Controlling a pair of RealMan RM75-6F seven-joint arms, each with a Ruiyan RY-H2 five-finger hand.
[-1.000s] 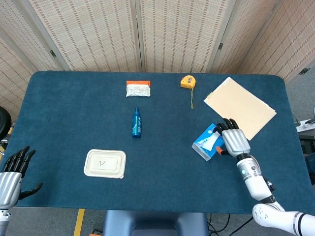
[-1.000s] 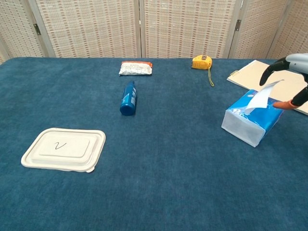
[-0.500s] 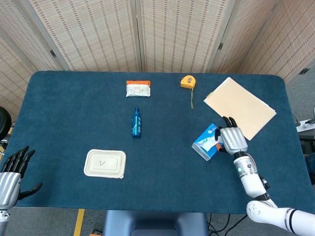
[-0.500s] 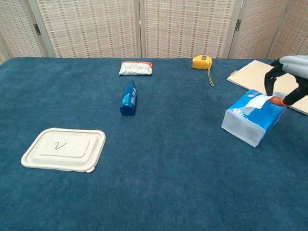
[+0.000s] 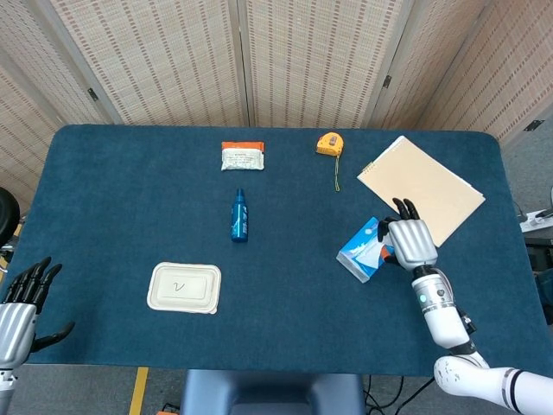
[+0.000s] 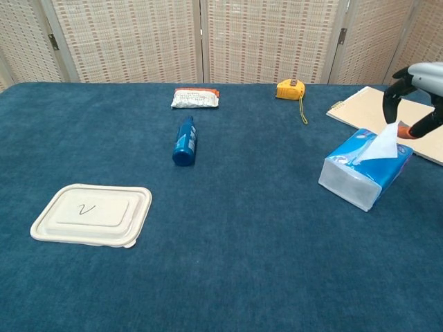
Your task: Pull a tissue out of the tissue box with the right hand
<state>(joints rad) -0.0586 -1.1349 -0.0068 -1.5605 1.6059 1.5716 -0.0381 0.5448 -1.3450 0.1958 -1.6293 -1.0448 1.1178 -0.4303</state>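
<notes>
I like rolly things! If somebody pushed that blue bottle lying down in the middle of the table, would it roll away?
Probably a bit: the blue bottle lies on its round side. The fuzzy blue table cloth would likely slow it quickly.

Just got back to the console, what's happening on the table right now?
The right hand is over the blue tissue box near the clipboard, its fingers pinching a white tissue that stands up from the slot but isn't out yet. The left hand is open over the table's near-left corner, holding nothing.
</notes>
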